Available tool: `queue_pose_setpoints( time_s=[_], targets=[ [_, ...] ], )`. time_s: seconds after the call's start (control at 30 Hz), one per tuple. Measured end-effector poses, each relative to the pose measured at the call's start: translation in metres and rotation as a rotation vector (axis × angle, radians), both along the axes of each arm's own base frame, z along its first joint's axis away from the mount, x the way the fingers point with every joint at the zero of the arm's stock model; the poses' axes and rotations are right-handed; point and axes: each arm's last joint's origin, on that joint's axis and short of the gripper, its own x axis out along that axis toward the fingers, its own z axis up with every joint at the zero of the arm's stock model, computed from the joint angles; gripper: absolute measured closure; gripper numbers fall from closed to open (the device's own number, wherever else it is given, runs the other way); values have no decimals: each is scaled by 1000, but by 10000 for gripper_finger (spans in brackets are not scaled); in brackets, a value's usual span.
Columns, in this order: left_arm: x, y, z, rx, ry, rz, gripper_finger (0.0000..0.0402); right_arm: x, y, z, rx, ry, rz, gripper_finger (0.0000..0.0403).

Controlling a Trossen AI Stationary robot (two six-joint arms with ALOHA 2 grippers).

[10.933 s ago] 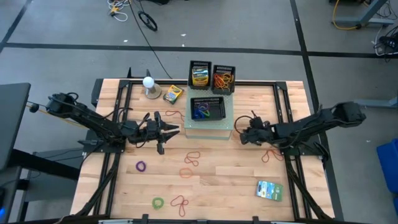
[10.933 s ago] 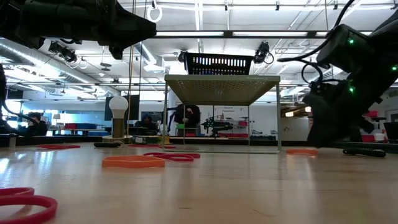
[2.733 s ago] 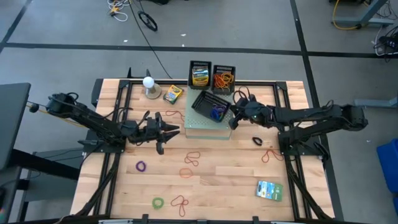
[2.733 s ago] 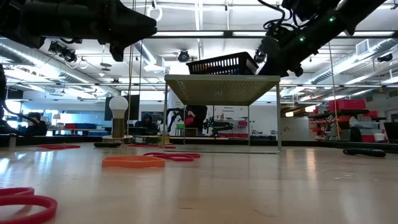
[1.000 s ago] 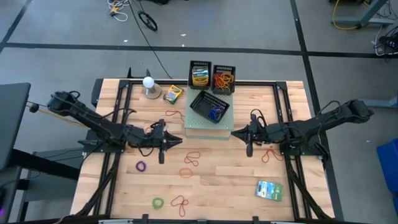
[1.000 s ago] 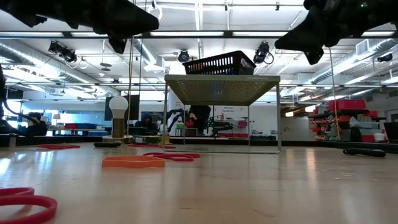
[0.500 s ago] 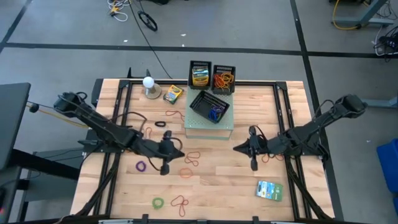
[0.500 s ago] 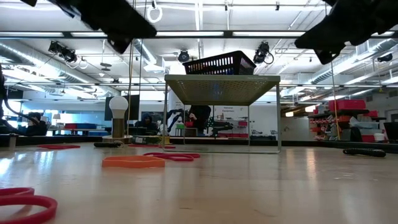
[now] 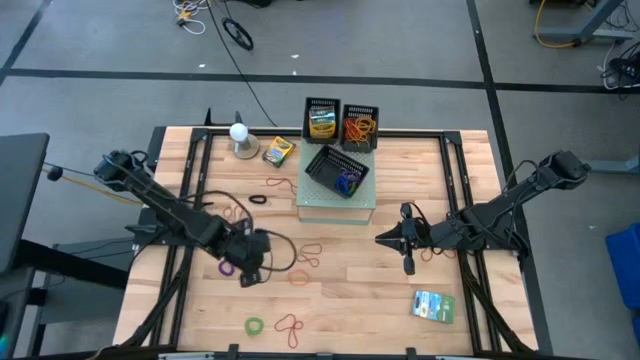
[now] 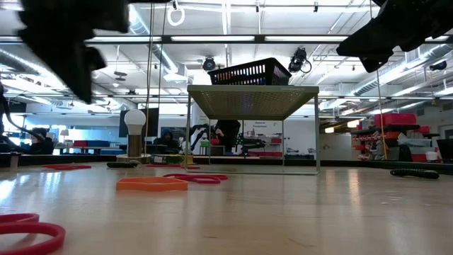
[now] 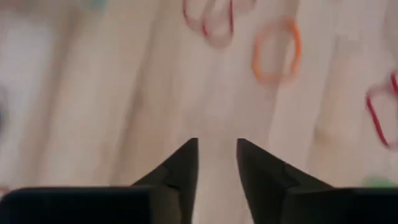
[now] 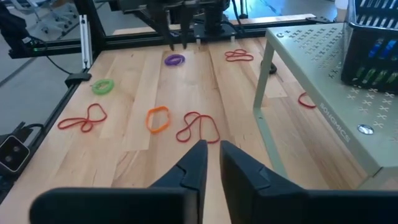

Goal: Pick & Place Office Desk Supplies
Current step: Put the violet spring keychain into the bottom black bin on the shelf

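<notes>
Left gripper (image 9: pixel 247 272), fingers slightly parted, empty, points down beside purple rubber band (image 9: pixel 227 267) near tabletop's left edge; nearer arm. Right gripper (image 9: pixel 405 262) narrowly parted, empty, mid-table.

Grey floor (image 9: pixel 400 40) is showing around the wooden table (image 9: pixel 380 290), crossed by dark tape lines (image 9: pixel 482 55). A black cable (image 9: pixel 235 60) is trailing across the upper left of the high view, a yellow one (image 9: pixel 560 38) lying at the upper right. In the low view, long ceiling lights (image 10: pixel 226 39) are glowing over an open workshop with red shelving (image 10: pixel 396 120) at right.
</notes>
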Motion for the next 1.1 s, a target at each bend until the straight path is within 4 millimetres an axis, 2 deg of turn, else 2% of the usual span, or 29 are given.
queue_pose_setpoints(
  time_s=[0.1,0.3,0.4,0.53,0.63,0.93,1.1],
  targets=[
    [-12,-9,-4,-44,92,18,252,0,0,0,0,0,0,348],
    [-32,-28,-6,-21,140,-28,209,0,0,0,-20,-1,8,348],
    [-49,-33,-21,-13,210,-56,204,0,0,0,-20,-2,8,348],
    [-72,-34,-42,22,273,-57,206,0,0,1,-18,-5,9,348],
    [-79,-33,-50,65,264,-56,209,0,0,1,-20,-7,10,348],
    [-82,-34,-67,24,272,-150,241,0,0,1,-31,-8,7,348],
    [-80,-36,-81,69,316,-145,271,0,0,1,-47,-8,12,348]
  ],
)
